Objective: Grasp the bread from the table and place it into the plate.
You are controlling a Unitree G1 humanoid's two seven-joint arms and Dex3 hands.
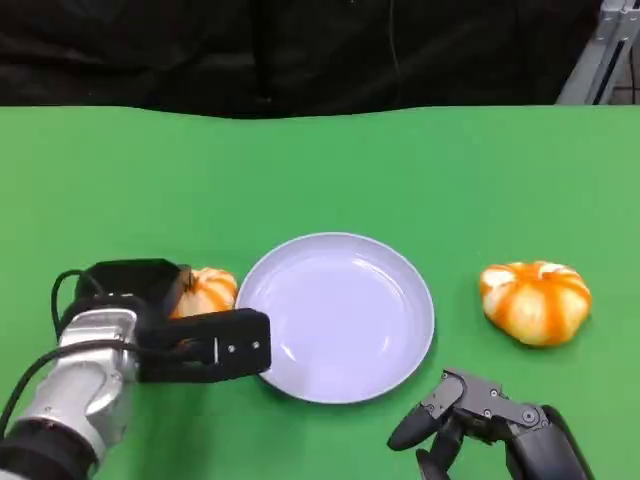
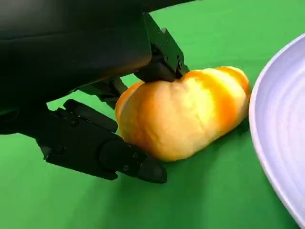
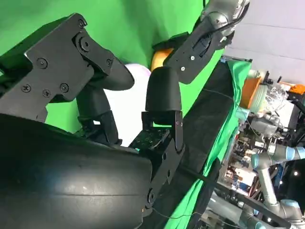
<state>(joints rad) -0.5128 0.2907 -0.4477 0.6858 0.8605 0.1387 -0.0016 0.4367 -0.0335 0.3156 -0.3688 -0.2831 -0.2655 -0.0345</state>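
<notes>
A golden bread roll lies on the green table just left of the white plate. My left hand wraps around it from the left. In the left wrist view the roll sits between one finger pressing its far side and another finger against its near side, with the plate's rim close beside it. My right hand hovers near the table's front edge, right of the plate, its fingers apart and holding nothing.
A second round orange-and-white bread lies to the right of the plate, beyond my right hand. The green cloth runs back to a dark backdrop. A metal frame stands at the far right corner.
</notes>
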